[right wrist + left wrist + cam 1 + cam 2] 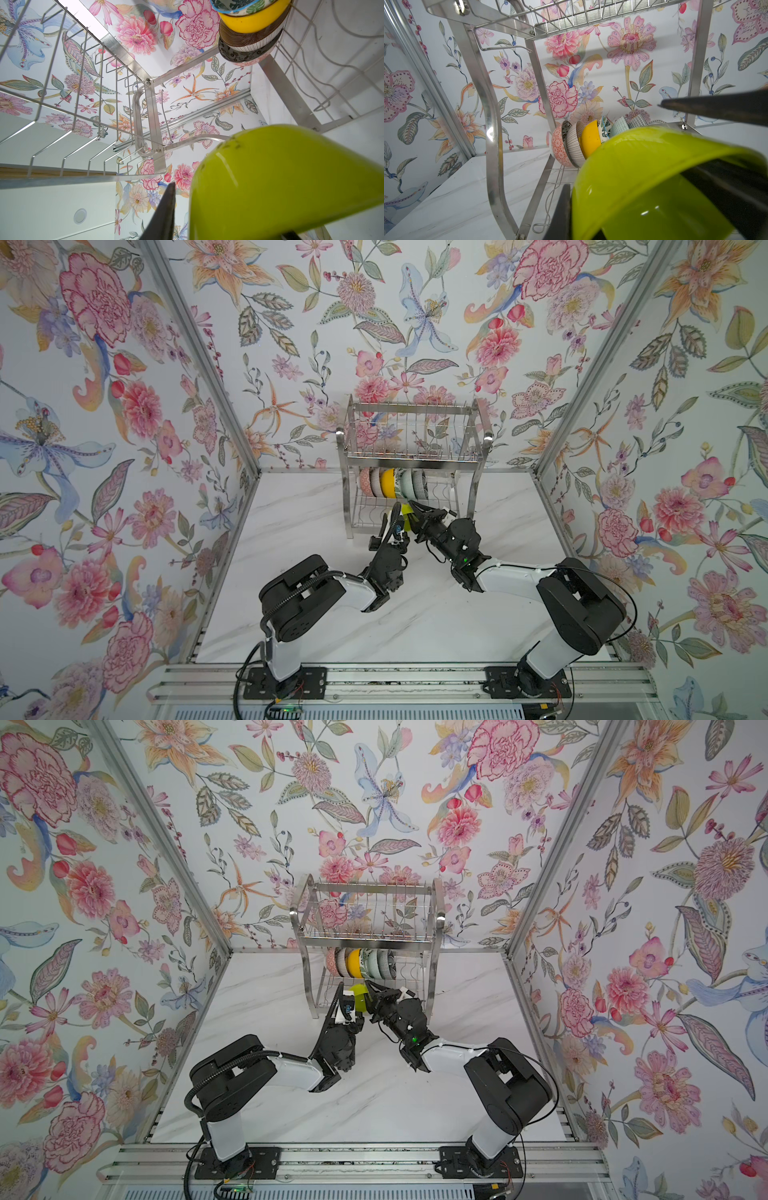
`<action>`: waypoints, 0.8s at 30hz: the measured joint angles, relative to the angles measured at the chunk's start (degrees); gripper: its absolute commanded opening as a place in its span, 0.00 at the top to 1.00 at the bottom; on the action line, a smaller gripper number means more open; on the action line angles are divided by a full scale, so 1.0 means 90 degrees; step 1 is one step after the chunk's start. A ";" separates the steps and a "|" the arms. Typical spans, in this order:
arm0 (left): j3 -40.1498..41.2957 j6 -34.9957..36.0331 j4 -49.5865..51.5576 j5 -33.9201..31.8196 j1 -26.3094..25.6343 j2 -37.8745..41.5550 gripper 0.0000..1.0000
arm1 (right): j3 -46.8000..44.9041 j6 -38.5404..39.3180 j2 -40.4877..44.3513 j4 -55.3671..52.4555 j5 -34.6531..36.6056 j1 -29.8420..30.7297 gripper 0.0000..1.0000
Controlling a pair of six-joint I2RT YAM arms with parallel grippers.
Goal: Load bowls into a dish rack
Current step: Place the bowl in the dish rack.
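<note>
A lime green bowl [406, 517] [360, 997] hangs in front of the dish rack's [415, 456] [365, 938] lower tier. My left gripper [399, 514] [623, 197] is shut on its wall, one finger outside the bowl and one inside. My right gripper [414, 507] [228, 224] straddles the same bowl [280, 176] from the other side. One of its fingers [166, 207] stands a narrow strip off the wall, and the other is mostly hidden. Several bowls [392, 483] [583, 141] stand on edge in a row on the lower tier.
The rack's upper wire tier [72, 87] hangs just above both grippers. Its curved side leg [492, 128] is to the left of the held bowl [643, 166]. Wavy wire slots [440, 489] lie right of the bowl row. Flowered walls enclose the white marble table [415, 626].
</note>
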State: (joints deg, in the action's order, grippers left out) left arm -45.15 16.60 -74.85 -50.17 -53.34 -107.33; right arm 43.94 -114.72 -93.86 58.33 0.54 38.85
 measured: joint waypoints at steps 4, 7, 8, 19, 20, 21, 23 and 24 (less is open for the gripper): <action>-0.0053 0.0000 -0.0029 -0.0024 -0.0015 -0.0010 1.00 | 0.0000 -0.0005 0.0000 0.0039 0.0005 0.0005 0.94; -0.0097 -0.0109 -0.0039 -0.0097 -0.0039 -0.0012 0.96 | 0.0000 0.0063 0.0000 0.0163 -0.0012 0.0010 1.00; -0.0095 -0.0160 -0.0019 -0.0097 -0.0039 -0.0012 0.88 | 0.0000 0.0097 0.0000 0.0163 -0.0019 0.0010 1.00; 0.0308 -0.1049 0.1117 0.0651 -0.0126 0.0750 0.15 | -0.0180 0.1520 0.0464 -0.0437 -0.0087 -0.0461 1.00; 0.0330 -0.1171 0.1263 0.0772 -0.0141 0.0857 0.12 | -0.0267 0.1617 0.0636 -0.0534 -0.0119 -0.0508 1.00; 0.0345 -0.1297 0.1399 0.0903 -0.0158 0.0954 0.08 | -0.0355 0.1693 0.0784 -0.0595 -0.0138 -0.0542 1.00; 0.0359 -0.1545 0.1722 0.1234 -0.0194 0.1137 0.02 | -0.0602 0.1863 0.1192 -0.0792 -0.0177 -0.0653 1.00; 0.0364 -0.1637 0.1846 0.1411 -0.0206 0.1202 0.01 | -0.0702 0.1926 0.1370 -0.0899 -0.0211 -0.0716 1.00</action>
State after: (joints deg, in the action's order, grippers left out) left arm -41.87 1.87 -58.24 -37.47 -55.20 -96.51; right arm 37.63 -97.38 -81.54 50.24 -1.37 32.40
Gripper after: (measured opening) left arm 0.961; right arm 0.077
